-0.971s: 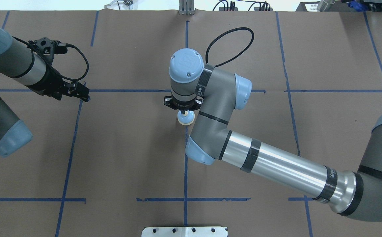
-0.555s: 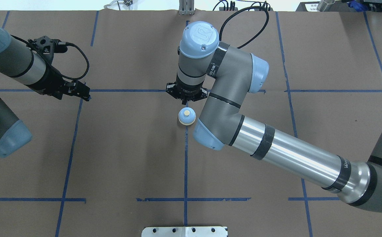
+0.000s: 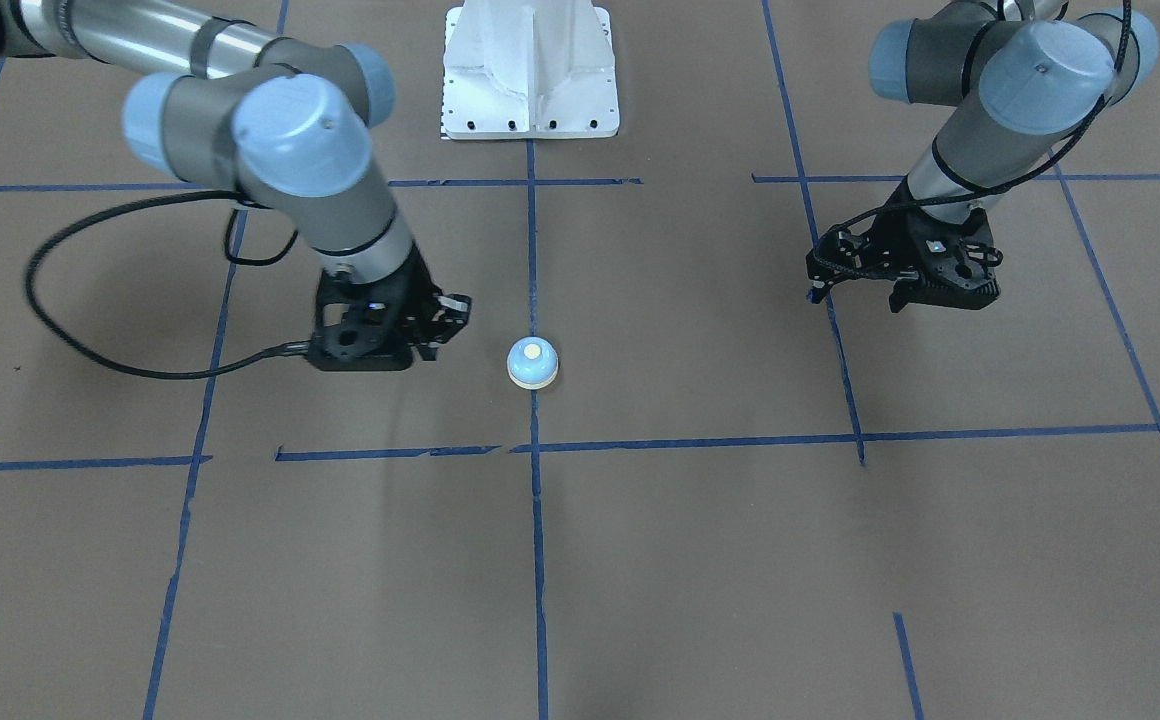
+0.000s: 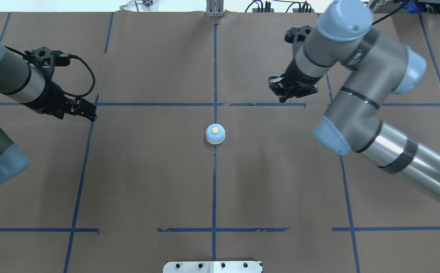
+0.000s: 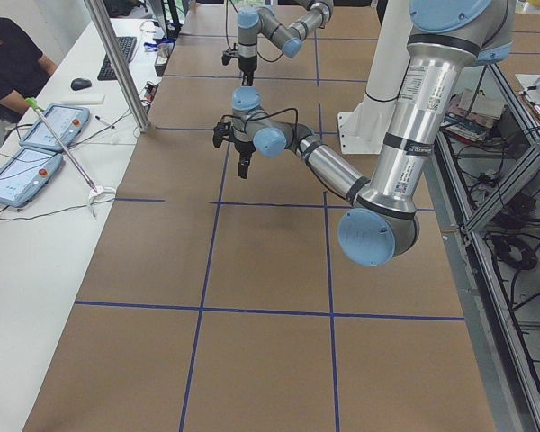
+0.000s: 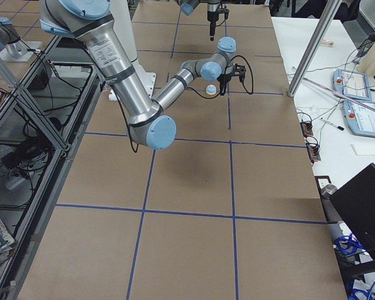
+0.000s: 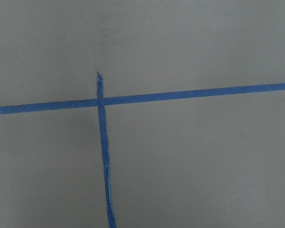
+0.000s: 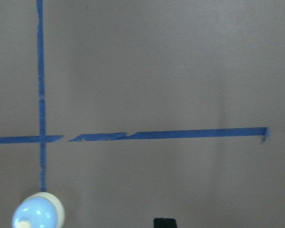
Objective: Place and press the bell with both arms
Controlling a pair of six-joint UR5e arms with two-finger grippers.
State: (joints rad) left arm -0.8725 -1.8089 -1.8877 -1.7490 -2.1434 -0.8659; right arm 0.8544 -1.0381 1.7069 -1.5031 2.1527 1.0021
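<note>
The bell [image 4: 215, 134] stands upright mid-counter [image 4: 148, 182] on a blue tape line [image 4: 214, 189], touching neither gripper. The right gripper [image 4: 286, 94] hangs nearer the far edge, and the left gripper [image 4: 88, 111] nearer the left edge. The left one is wide open and the right one is shut.

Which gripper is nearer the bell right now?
The right gripper; it hangs closer to the bell, while the left gripper is much farther off.
</note>
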